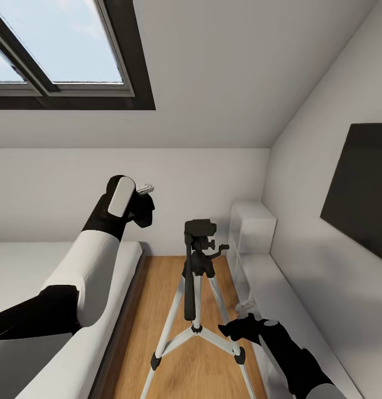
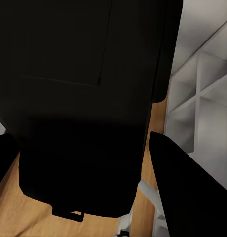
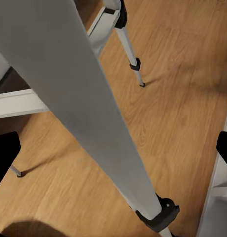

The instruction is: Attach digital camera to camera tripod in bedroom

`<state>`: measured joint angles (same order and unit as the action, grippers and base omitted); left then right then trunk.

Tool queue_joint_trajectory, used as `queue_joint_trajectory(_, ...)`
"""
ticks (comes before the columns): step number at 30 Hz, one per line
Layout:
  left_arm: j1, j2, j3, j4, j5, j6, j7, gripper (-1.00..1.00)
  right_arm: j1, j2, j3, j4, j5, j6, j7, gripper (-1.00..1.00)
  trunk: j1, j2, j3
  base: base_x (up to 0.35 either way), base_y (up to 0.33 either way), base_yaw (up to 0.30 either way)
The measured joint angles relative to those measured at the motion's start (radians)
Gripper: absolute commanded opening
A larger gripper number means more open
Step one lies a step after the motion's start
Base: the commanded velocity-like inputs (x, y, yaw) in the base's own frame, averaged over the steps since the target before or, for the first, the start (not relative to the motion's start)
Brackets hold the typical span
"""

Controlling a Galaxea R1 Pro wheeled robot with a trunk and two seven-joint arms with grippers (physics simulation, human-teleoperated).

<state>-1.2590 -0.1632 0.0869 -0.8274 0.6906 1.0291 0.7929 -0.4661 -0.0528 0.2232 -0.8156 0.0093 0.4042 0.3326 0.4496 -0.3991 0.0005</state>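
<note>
— Where is the digital camera (image 2: 79, 98)?

— Up in the left gripper (image 1: 142, 206), raised high above the bed (image 1: 25, 266). In the left wrist view its black body sits between the two fingers (image 2: 185, 187), which are clamped on it.

— And the camera tripod (image 1: 195, 288)?

— Standing on the wood floor (image 1: 207, 366) between the bed and the white shelf unit (image 1: 252, 227), its black pan head bare, lower than the held camera and to its right.

— The right gripper (image 1: 238, 327)?

— Low beside the tripod's right leg. In its wrist view that silver leg (image 3: 84, 108) runs close across the space between the dark fingertips; nothing is held, though I cannot tell how far the jaws stand apart.

— Around it?

— A skylight (image 1: 58, 50) in the sloped ceiling, a black TV (image 1: 360, 183) on the right wall.
</note>
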Motion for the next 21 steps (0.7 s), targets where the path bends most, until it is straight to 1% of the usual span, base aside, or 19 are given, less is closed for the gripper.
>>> queue_joint_trajectory(9, 0.0, -0.001, 0.0, 0.0, 0.0, 0.0, 0.0, -1.0, 0.0, 0.0, 0.0, 0.005, 0.0, -0.007, -0.001, 1.0, 0.0, 0.0, 0.0, 0.0, 0.0, 0.0)
queue_joint_trajectory(11, 0.0, -0.01, -0.012, -0.011, 0.029, 0.0, -0.007, -1.0, 0.001, 0.011, 0.003, 0.012, 0.005, -0.01, 0.001, 1.0, 0.0, 0.0, 0.0, 0.0, 0.0, 0.0)
queue_joint_trajectory(12, 0.0, -0.01, -0.017, -0.012, 0.039, 0.0, -0.01, -1.0, 0.001, 0.015, 0.003, 0.011, 0.005, -0.01, 0.001, 1.0, 0.0, 0.0, 0.0, 0.0, 0.0, 0.0)
queue_joint_trajectory(14, 0.0, -0.01, -0.021, -0.012, 0.059, 0.001, -0.017, -1.0, 0.001, 0.015, 0.003, 0.011, 0.005, -0.01, 0.001, 1.0, 0.0, 0.0, 0.0, 0.0, 0.0, 0.0)
queue_joint_trajectory(15, 0.0, -0.009, -0.016, -0.007, 0.067, 0.001, -0.019, -1.0, 0.001, 0.013, 0.002, 0.011, 0.005, -0.011, 0.001, 1.0, 0.0, 0.0, 0.0, 0.0, 0.0, 0.0)
queue_joint_trajectory(17, 0.0, -0.002, -0.007, 0.004, 0.046, 0.003, -0.005, -1.0, 0.001, 0.01, 0.003, 0.011, 0.006, -0.011, 0.001, 1.0, 0.0, 0.0, 0.0, 0.0, 0.0, 0.0)
queue_joint_trajectory(21, 0.0, 0.003, 0.001, 0.015, 0.017, 0.0, 0.007, -1.0, 0.001, 0.008, 0.003, 0.01, 0.006, -0.012, 0.001, 1.0, 0.0, 0.0, 0.0, 0.0, 0.0, 0.0)
